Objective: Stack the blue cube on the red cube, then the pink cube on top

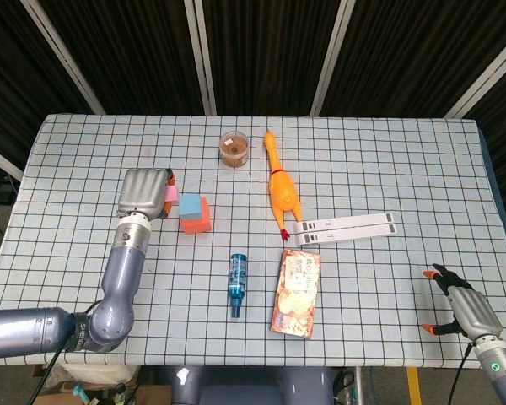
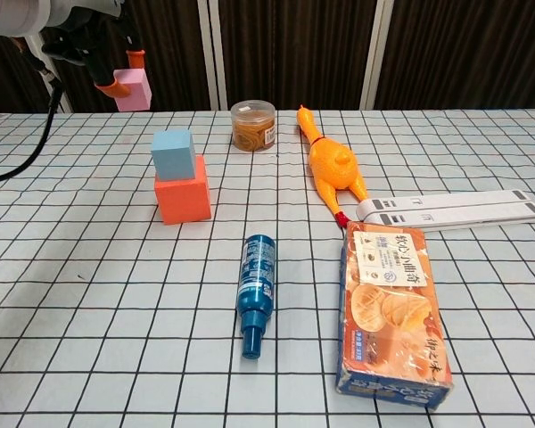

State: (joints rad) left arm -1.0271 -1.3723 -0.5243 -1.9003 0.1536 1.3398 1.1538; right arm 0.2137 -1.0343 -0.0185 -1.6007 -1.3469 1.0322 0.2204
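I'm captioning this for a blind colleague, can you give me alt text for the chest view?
The left hand holds a pink cube in the air, up and left of a blue cube stacked on a red cube. A spray bottle, snack box and rubber chicken lie on the checked table.

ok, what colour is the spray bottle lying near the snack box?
Dark teal-blue, cap included. The spray bottle shows best in the chest view.
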